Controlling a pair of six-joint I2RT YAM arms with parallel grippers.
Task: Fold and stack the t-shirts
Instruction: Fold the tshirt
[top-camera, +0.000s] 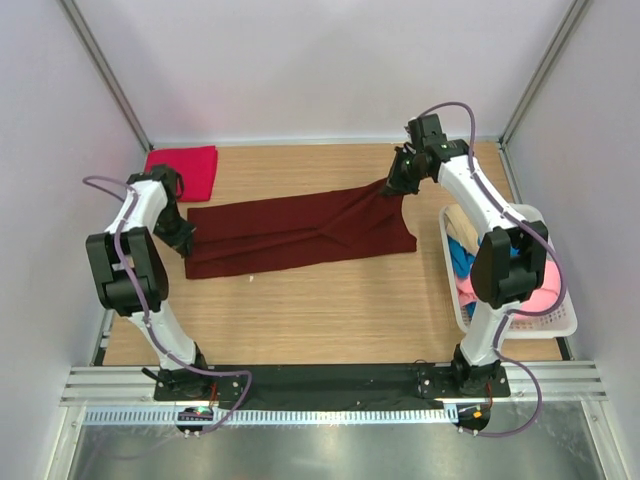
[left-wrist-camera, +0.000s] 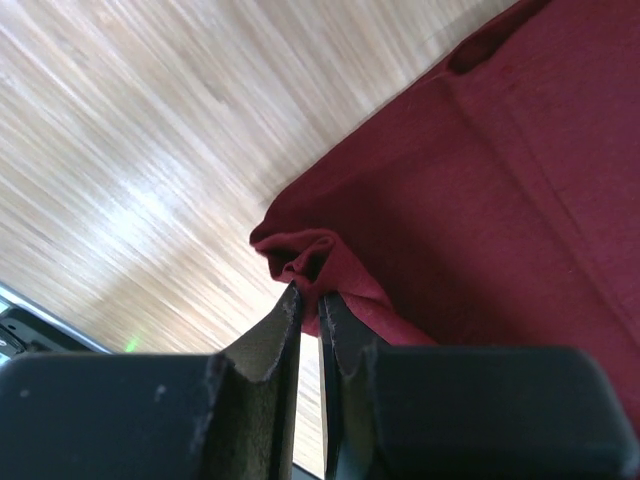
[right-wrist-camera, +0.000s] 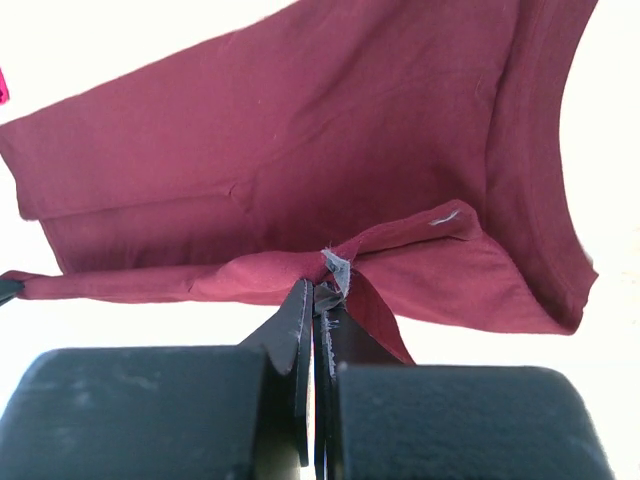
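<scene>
A dark maroon t-shirt (top-camera: 300, 232) lies spread across the middle of the wooden table. My left gripper (top-camera: 186, 240) is shut on its left edge; in the left wrist view the jaws (left-wrist-camera: 310, 300) pinch a bunched corner of the maroon cloth (left-wrist-camera: 480, 190). My right gripper (top-camera: 393, 184) is shut on the shirt's far right edge and lifts it a little; in the right wrist view the gripper (right-wrist-camera: 318, 295) pinches a fold of the maroon shirt (right-wrist-camera: 300, 150). A folded crimson-red t-shirt (top-camera: 186, 168) lies at the far left corner.
A white slatted basket (top-camera: 560, 318) stands at the right edge and holds blue (top-camera: 462, 258) and pink (top-camera: 535, 290) shirts. White walls enclose the table on three sides. A metal rail runs along the near edge.
</scene>
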